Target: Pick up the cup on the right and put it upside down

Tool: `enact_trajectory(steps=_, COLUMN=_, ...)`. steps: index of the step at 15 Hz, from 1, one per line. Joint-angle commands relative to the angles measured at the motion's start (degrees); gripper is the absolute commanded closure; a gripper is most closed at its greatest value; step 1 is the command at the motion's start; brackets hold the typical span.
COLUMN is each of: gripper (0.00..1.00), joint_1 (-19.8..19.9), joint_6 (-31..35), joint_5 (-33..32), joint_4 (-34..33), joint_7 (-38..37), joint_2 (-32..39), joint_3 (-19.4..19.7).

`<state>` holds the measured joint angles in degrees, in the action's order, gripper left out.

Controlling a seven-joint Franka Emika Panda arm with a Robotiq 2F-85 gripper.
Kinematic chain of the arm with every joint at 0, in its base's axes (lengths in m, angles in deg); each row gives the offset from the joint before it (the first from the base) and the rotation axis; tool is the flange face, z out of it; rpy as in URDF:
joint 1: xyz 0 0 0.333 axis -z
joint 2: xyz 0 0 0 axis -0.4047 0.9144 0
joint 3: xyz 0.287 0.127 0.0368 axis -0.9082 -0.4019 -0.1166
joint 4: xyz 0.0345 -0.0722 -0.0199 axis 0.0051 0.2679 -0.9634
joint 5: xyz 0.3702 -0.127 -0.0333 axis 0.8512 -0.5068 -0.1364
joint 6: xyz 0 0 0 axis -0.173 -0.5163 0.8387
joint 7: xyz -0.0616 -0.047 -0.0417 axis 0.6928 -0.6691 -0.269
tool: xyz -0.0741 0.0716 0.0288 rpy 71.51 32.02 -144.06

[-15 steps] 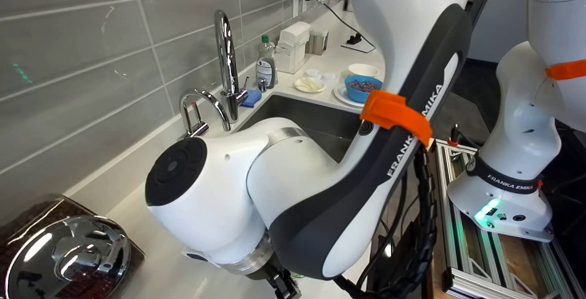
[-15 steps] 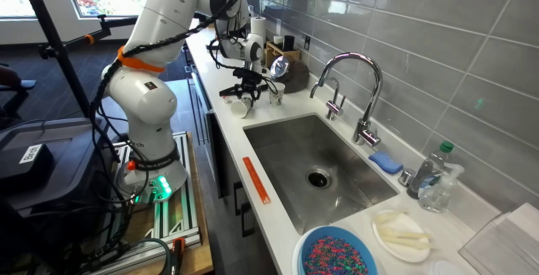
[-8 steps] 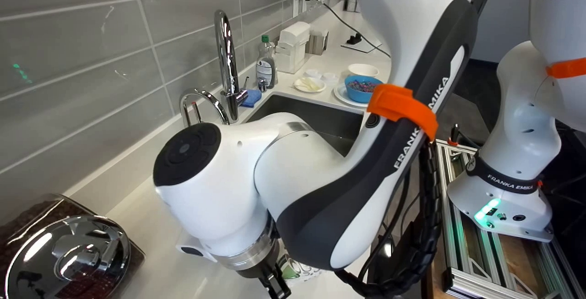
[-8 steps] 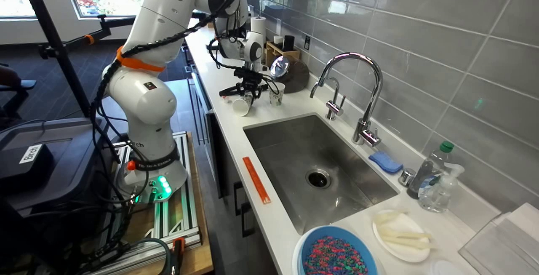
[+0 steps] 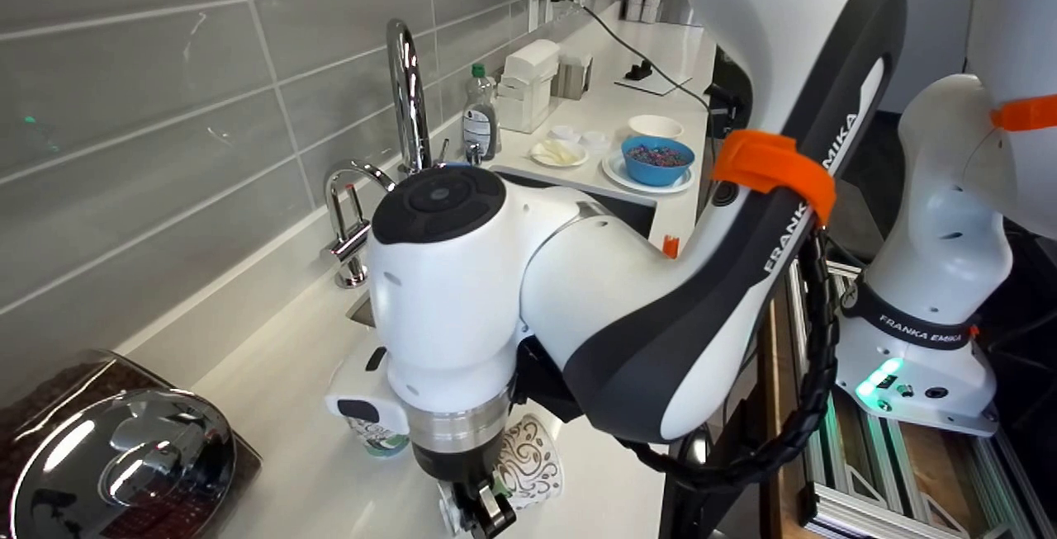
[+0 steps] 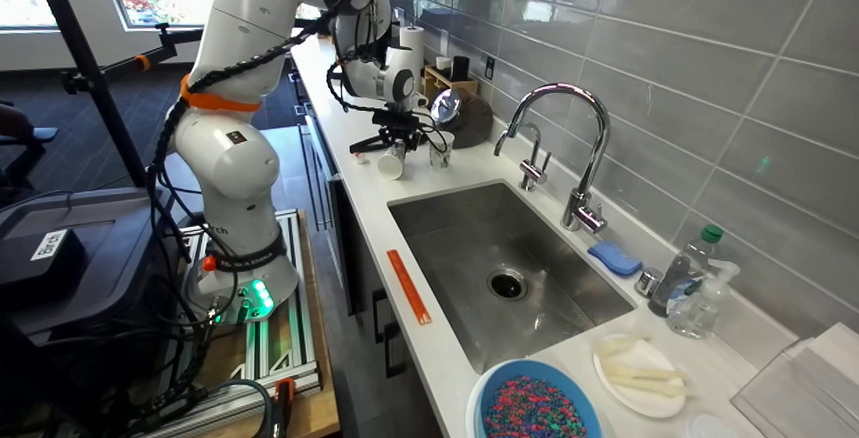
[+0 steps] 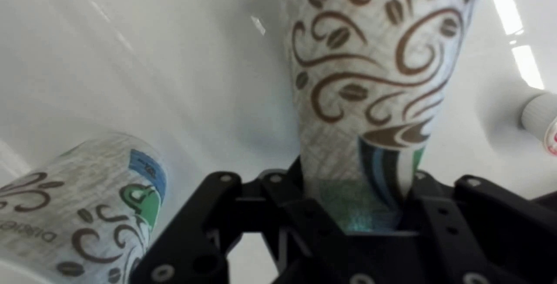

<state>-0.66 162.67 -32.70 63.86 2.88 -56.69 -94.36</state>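
Note:
My gripper (image 7: 359, 179) is shut on a white paper cup (image 7: 370, 58) with brown swirls and a little green. The cup's narrow bottom lies between the fingers and its wide end points away from the palm. In an exterior view the gripper (image 6: 396, 137) points down and the held cup (image 6: 390, 166) is tilted, mouth down and toward the sink. I cannot tell whether its rim touches the counter. The held cup also shows in an exterior view (image 5: 530, 460), partly behind the gripper (image 5: 487, 512). The near-identical second cup (image 6: 441, 151) stands beside it, and shows in the wrist view (image 7: 82, 214).
A small white cap (image 6: 360, 158) lies near the held cup, close to the counter's front edge. The sink (image 6: 510, 223) is in front of the cups, with faucets (image 6: 584, 149) behind it. A glass jar with a shiny lid (image 5: 124, 465) stands by the wall. A blue bowl (image 6: 537, 401) is beyond the sink.
My wrist has turned so the hand points more straight down, and the arm has shifted slightly. The held cup's mouth has tipped further downward. The second cup has not moved.

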Motion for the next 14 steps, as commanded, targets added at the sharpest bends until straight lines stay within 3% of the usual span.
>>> enact_trajectory(steps=1, gripper=0.66, joint_1=2.0, joint_6=9.0, joint_5=0.9, joint_4=5.9, joint_7=2.3, joint_2=-3.1, joint_3=-1.2)
enact_trajectory(steps=6, gripper=0.63, joint_1=3.8, joint_6=18.4, joint_5=1.5, joint_4=10.0, joint_7=4.1, joint_2=-4.6, joint_3=-2.4)
enact_trajectory(steps=14, gripper=0.68, joint_1=6.2, joint_6=30.8, joint_5=1.2, joint_4=13.0, joint_7=5.0, joint_2=-4.0, joint_3=-4.4)
